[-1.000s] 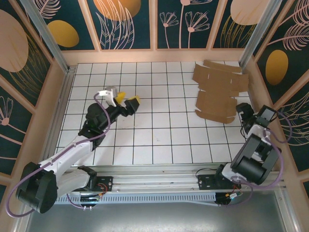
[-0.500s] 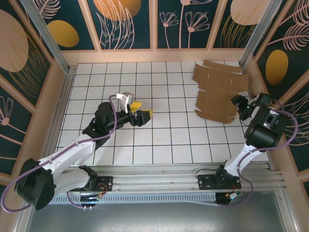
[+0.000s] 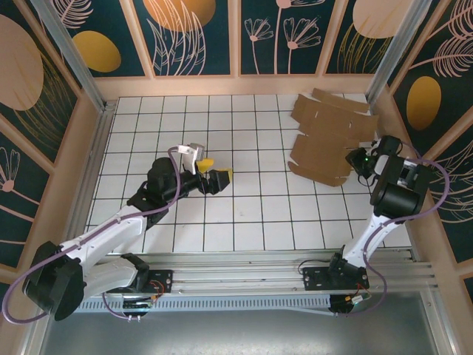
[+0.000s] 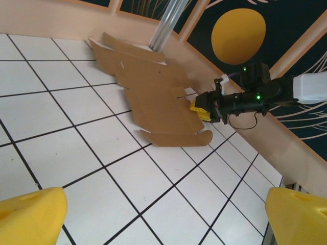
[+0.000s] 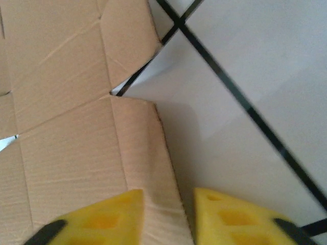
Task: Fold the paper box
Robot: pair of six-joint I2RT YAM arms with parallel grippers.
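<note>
Since the box must be drawn toward mid-table before any fold, the right end effector pinches the near-right edge of the paper box, a flat sheet in the tabletop's far right corner; the left end effector hovers mid-tabletop, wide open and empty.

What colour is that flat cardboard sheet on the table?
Plain brown; the paper box shows best in the left wrist view.

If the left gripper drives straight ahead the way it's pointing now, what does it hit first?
The left gripper seems tilted slightly down, so probably bare table first; the paper box lies farther along that line. Depth is unclear.
</note>
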